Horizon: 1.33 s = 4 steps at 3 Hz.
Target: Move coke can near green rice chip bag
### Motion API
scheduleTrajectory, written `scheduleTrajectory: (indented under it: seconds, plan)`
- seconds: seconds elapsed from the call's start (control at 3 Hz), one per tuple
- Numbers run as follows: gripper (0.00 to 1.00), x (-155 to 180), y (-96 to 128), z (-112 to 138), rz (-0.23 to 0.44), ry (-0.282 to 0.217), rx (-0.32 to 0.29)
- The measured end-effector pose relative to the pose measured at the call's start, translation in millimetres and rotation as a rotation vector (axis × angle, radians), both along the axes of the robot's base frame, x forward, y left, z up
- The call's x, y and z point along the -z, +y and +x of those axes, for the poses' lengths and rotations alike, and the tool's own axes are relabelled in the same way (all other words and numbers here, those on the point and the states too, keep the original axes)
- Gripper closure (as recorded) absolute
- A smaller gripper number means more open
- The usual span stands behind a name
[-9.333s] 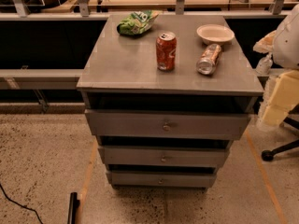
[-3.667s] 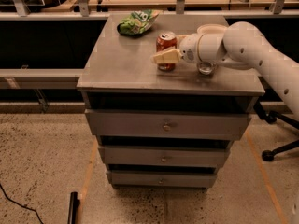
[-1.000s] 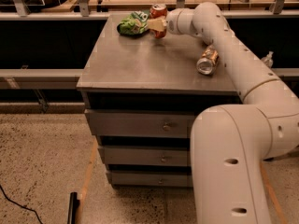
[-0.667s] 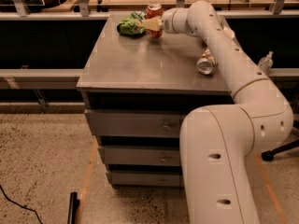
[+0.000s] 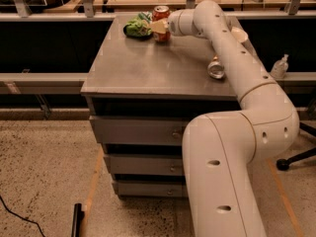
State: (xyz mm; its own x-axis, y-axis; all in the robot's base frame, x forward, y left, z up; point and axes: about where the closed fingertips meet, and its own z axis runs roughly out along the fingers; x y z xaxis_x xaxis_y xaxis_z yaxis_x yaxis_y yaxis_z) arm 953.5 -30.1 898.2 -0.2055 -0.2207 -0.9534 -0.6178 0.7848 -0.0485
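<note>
The red coke can stands upright at the far side of the grey cabinet top, right beside the green rice chip bag, which lies just to its left. My gripper reaches in from the right and is opening to let go of the coke can, its cream fingers still beside the can. The long white arm runs from the lower right up across the cabinet top.
A silver-and-orange can lies on its side at the right of the top, partly behind my arm. A white bowl peeks out behind the arm. A railing and a wooden bench stand behind. Drawers are below, and an office chair base is at the right.
The arm carried the coke can from the middle of the top to the far side beside the green bag. The view has not shifted, with the cabinet still in the same place.
</note>
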Motion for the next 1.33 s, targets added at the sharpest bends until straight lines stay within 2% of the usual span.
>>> scheduleTrajectory:
  seconds: [0.33, 0.67, 1.0, 1.33]
  plan:
    - [0.12, 3.5, 2.2, -1.9, 0.005, 0.019, -0.012]
    - [0.00, 0.7, -0.8, -7.1, 0.009, 0.031, -0.022]
    - [0.00, -16.4, -22.4, -16.5, 0.012, 0.016, -0.001]
    - [0.00, -42.2, -53.4, -43.4, 0.015, -0.025, 0.000]
